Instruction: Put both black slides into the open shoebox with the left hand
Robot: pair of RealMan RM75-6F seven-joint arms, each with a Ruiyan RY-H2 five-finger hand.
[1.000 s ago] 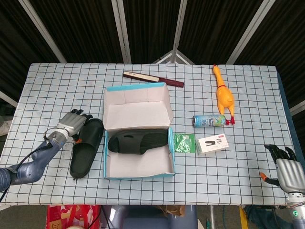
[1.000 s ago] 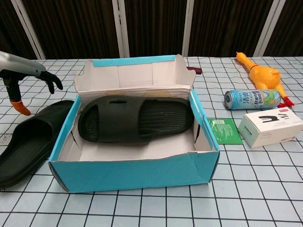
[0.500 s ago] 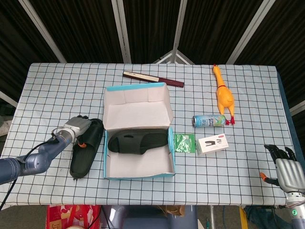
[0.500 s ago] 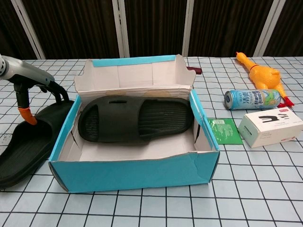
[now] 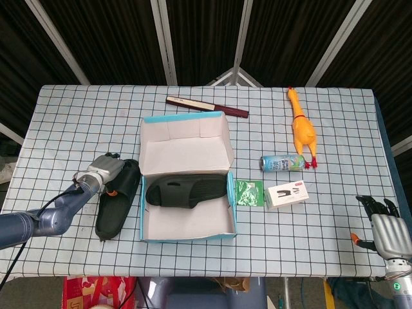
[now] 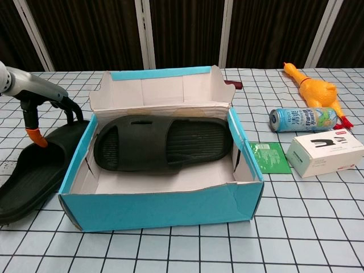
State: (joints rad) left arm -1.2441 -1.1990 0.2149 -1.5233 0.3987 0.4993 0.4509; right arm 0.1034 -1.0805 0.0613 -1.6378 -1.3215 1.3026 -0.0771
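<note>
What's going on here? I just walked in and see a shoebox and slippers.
The robot is packing two black slides into the open shoebox. One slide already lies inside. The left hand is down on the other slide, which lies on the table left of the box; its grasp isn't clear. The right hand idles at the table's near right corner.

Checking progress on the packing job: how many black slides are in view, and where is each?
2. One slide lies inside the open shoebox. The other slide lies on the table left of the box, with the left hand at its far end. None seems hidden.
</note>
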